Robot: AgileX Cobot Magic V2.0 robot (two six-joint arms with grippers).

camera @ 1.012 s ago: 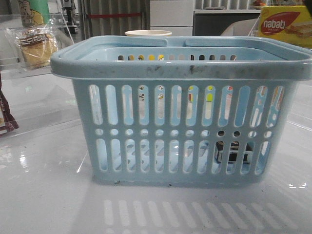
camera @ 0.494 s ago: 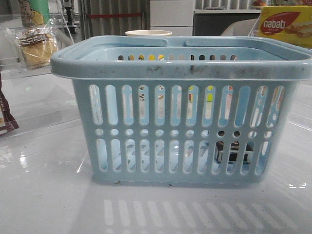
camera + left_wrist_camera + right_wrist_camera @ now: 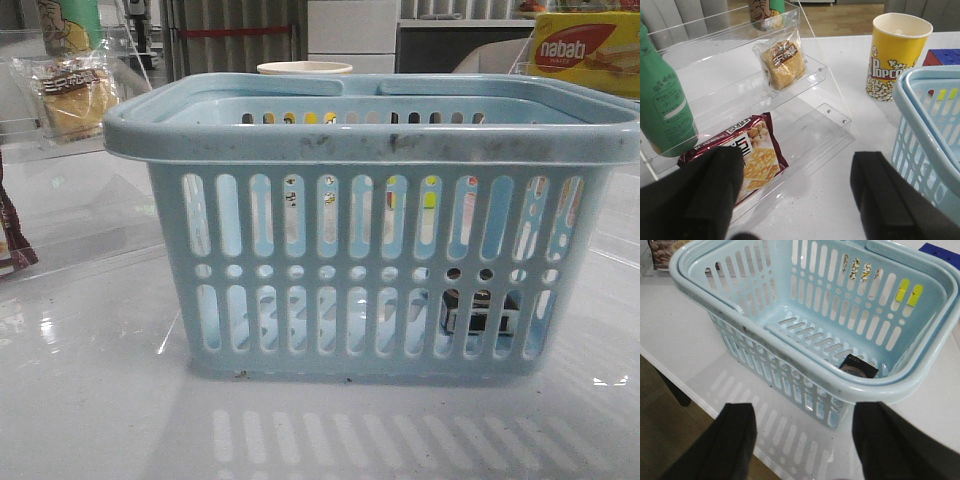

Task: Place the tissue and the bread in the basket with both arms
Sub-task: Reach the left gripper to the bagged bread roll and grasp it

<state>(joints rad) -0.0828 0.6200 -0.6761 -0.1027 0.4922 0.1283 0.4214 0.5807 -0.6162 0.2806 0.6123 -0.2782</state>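
Tissue (image 3: 858,368) half hidden behind basket (image 3: 790,360) rim.

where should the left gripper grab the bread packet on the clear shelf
Probably the upper part of the bread packet, approached from the open front of the acrylic shelf. The packet stands propped on a step, leaning back, with a free plastic edge on top. The left gripper is open and empty.

A yellow-and-red box (image 3: 586,52) at the far right of the front view carried the white word "nabati" on a red oval. A yellow paper cup (image 3: 898,54) beside the basket read "Popcorn" in red letters. Print on the bread packet (image 3: 782,61), the dark snack packet (image 3: 747,155) and the green bottle (image 3: 662,102) could not be read.
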